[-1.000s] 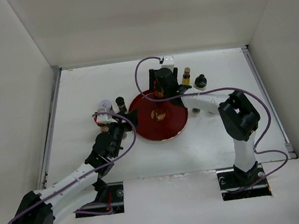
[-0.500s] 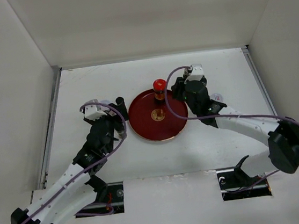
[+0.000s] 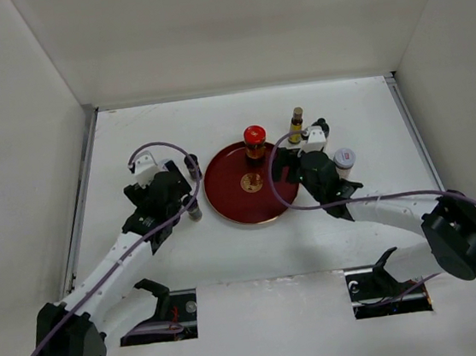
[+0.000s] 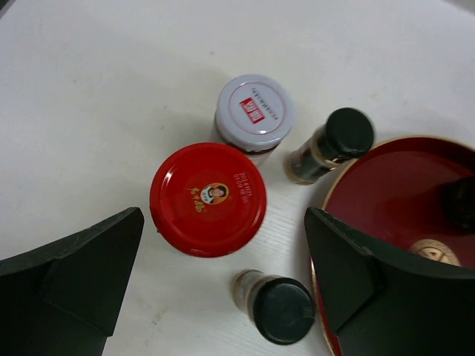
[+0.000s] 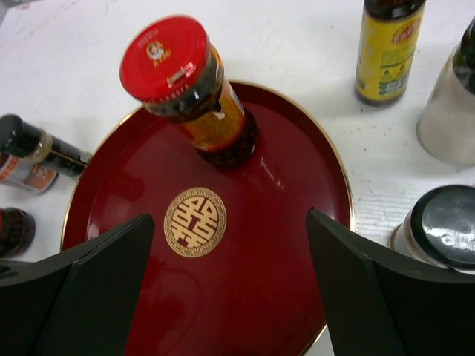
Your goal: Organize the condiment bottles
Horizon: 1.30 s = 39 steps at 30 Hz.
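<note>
Since one red-lidded jar (image 5: 178, 74) stood on the tray (image 5: 282, 245), your right claw (image 5: 230, 215) and left claw (image 4: 223, 215) gaped wide and empty, the left poised over its twin (image 4: 208, 199).

White table (image 3: 255, 249) filling the middle of the frame, boxed in by plain white walls (image 3: 229, 24) at top, left and right. Thin metal rails (image 3: 81, 209) along both side edges. Soft, even light.

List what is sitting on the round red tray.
One red-lidded jar stands upright on the far side of the tray, and a gold emblem is printed at the centre. Nothing else shows there. The right pincer overhangs the right rim, hiding a small strip.
</note>
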{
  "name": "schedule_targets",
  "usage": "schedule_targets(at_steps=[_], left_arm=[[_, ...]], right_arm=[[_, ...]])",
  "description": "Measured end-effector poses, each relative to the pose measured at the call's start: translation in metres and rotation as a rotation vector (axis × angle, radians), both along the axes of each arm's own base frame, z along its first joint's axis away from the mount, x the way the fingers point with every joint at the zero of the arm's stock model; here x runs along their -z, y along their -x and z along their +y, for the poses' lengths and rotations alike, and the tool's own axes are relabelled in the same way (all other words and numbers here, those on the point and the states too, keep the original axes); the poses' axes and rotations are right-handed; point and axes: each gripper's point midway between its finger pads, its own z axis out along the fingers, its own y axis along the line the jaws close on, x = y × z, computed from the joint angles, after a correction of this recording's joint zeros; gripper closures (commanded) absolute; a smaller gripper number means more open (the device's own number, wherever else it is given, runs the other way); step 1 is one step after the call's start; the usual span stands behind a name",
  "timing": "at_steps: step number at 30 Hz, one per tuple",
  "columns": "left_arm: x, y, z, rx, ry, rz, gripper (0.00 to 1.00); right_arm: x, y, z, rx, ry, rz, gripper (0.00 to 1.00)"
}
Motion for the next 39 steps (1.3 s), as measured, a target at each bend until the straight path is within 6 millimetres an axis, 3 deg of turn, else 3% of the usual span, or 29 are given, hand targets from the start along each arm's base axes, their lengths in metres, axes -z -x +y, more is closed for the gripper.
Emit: schedule_targets(at_steps=[3, 8, 14, 20, 25, 28, 33, 39], left_arm=[[0.014, -0.006, 0.006, -0.024, -0.021, 0.064, 0.09], [0.022, -0.016, 0.012, -0.054, -0.032, 0.105, 0.1], [0.042, -0.023, 0.008, -0.057, -0.042, 0.16, 0.23], [0.049, -0.023, 0.008, -0.058, -0.048, 0.181, 0.55], [0.044, -0.016, 0.007, -0.037, -0.034, 0.184, 0.65], [0.027, -0.007, 0.007, -0.023, -0.019, 0.151, 0.66], [-0.023, 0.003, 0.0, 0.028, -0.001, 0.042, 0.67], [-0.098, -0.013, -0.064, 0.201, 0.032, -0.116, 0.67]], right_arm=[[0.008, 0.004, 0.0, -0.009, -0.01, 0.015, 0.06], [0.003, 0.004, 0.004, -0.02, -0.045, -0.004, 0.04], [0.0, 0.003, 0.006, -0.022, -0.058, -0.013, 0.04], [-0.001, 0.003, 0.006, -0.022, -0.066, -0.016, 0.04], [-0.002, 0.004, 0.005, -0.021, -0.073, -0.021, 0.04], [-0.001, 0.005, 0.005, -0.021, -0.073, -0.02, 0.04], [-0.002, 0.006, 0.004, -0.021, -0.074, -0.021, 0.04], [-0.004, 0.006, 0.004, -0.02, -0.083, -0.026, 0.11]])
